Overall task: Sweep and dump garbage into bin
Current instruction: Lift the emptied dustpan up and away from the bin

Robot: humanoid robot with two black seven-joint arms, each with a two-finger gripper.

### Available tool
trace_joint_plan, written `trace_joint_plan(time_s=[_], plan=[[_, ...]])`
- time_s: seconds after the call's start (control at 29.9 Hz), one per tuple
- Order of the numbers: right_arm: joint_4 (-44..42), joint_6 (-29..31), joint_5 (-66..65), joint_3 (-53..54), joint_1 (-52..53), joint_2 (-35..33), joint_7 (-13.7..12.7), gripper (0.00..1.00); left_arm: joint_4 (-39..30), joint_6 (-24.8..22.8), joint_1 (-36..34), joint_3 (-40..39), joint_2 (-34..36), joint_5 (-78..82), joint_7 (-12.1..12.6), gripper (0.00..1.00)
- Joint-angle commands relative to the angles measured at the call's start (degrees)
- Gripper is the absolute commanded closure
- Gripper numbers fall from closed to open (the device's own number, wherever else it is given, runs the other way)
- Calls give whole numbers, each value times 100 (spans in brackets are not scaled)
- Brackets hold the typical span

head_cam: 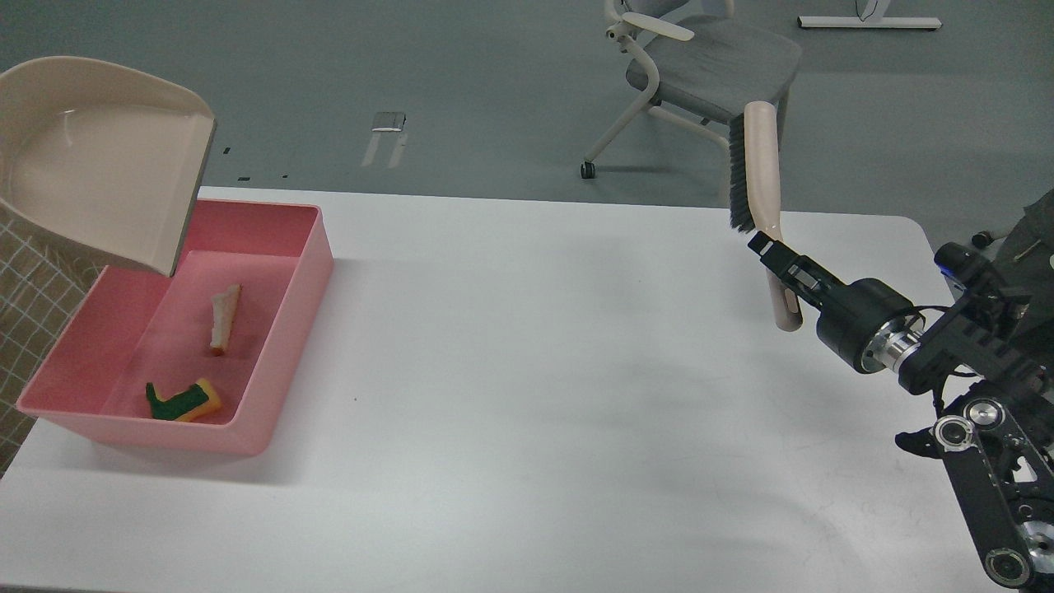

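The pink bin (pixel 284 329) stands at the table's left end. Inside it lie the white bread slice with brown crust (pixel 223 319) and the yellow sponge (pixel 184 401), green side up, near the front wall. A beige dustpan (pixel 103 193) hangs tilted above the bin's back left corner; it looks empty. The left arm and gripper that carry it are out of view. My right gripper (pixel 770 255) is shut on the handle of a beige brush with dark bristles (pixel 753 177), held upright above the table's far right.
The white table (pixel 535 395) spans the view. A grey office chair (pixel 700 66) stands on the floor behind the table's far edge. A checked surface (pixel 33 280) shows past the table's left end.
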Motion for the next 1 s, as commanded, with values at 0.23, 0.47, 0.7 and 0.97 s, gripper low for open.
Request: trace_joint_plan(time_s=[0.23, 0.47, 0.7, 0.97], plan=[[16, 0, -8, 8, 6, 2, 3, 75, -516, -73, -9, -6, 10, -11, 0, 100], [43, 0, -8, -1, 33, 2, 3, 75, -1061, -73, -9, -190, 1, -107, 0, 100], [60, 0, 1, -1, 50, 2, 3, 75, -1307, -73, 0, -138, -16, -292, 0, 99], [61, 0, -8, 8, 50, 89, 3, 75, -1896, -73, 44, -120, -341, -292, 0, 99]])
